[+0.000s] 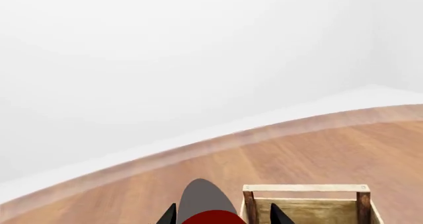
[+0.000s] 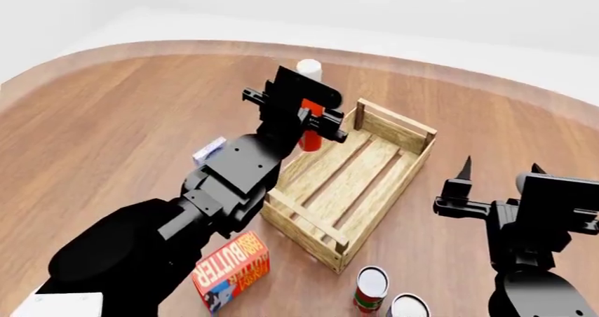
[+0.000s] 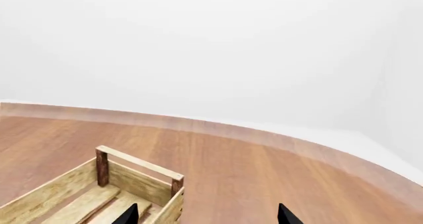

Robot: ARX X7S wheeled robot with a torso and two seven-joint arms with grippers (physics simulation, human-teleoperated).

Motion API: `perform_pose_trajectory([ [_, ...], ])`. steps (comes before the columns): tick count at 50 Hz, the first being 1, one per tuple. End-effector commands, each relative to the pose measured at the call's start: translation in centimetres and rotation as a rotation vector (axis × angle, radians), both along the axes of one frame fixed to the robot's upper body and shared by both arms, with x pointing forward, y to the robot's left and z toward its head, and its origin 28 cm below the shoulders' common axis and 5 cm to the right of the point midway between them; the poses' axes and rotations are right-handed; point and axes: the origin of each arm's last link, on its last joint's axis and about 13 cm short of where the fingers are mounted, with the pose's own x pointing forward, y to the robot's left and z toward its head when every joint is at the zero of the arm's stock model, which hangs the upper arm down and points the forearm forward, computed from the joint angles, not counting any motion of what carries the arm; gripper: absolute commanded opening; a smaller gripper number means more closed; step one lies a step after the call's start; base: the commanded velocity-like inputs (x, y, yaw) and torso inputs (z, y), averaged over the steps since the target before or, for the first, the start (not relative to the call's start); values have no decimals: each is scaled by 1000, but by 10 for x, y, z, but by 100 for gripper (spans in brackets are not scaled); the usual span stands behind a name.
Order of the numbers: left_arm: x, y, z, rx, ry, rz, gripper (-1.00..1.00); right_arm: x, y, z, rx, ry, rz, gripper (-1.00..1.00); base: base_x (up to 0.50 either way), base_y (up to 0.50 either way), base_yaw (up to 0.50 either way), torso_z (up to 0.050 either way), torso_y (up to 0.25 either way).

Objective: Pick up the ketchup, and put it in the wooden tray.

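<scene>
left hand (image 2: 313, 120) clenched on ketchup (image 2: 310, 136), bottle upright at far left corner of wooden tray (image 2: 330, 241); right hand (image 2: 499, 168) released, beside tray over table (image 2: 112, 120)

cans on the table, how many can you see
2: one red-labelled can near the wooden tray's closest corner, one can right beside it at the picture's lower edge. Arms might hide others.

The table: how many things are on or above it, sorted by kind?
Squeeze bottles: 1, the ketchup, held by the left gripper
Wooden trays: 1
Butter boxes: 1
Tin cans: 2
Small white-and-blue packets: 1
Total: 6
</scene>
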Motion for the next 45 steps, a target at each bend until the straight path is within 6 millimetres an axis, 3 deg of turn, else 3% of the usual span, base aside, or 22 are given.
perform_pose_trajectory([
  [1, -1, -8, 10, -6, -29, -37, -100, -1, 0, 0, 3, 0, -21, 100, 0, 0, 0, 0, -107],
  [16, 1, -10, 25, -9, -45, -27, -100, -1, 0, 0, 8, -2, -35, 100, -1, 0, 0, 0, -108],
  [45, 0, -15, 34, -48, -17, -21, -100, -1, 0, 0, 13, -8, -54, 100, -1, 0, 0, 0, -119],
])
